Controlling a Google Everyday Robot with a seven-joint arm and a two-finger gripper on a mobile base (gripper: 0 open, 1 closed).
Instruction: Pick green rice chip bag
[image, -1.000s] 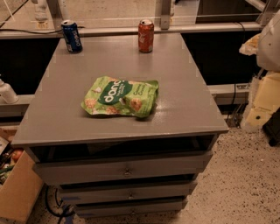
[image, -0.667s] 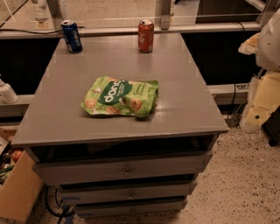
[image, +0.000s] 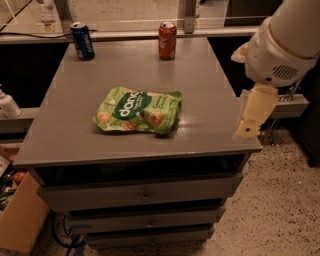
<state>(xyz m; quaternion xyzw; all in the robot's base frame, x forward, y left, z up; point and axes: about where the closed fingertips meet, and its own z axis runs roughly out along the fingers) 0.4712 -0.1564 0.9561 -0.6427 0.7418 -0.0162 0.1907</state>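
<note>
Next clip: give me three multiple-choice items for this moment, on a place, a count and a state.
1. Where is the green rice chip bag? A in a drawer; B middle of the table; C on the floor.
2. How many cans stand on the table? A one; B four; C two.
3. The bag is: A lying flat; B lifted; C upright.
Key: B, it rests mid-table; C, a blue can and a red can at the back; A, it lies flat, the end effector apart at the table's right edge.
</note>
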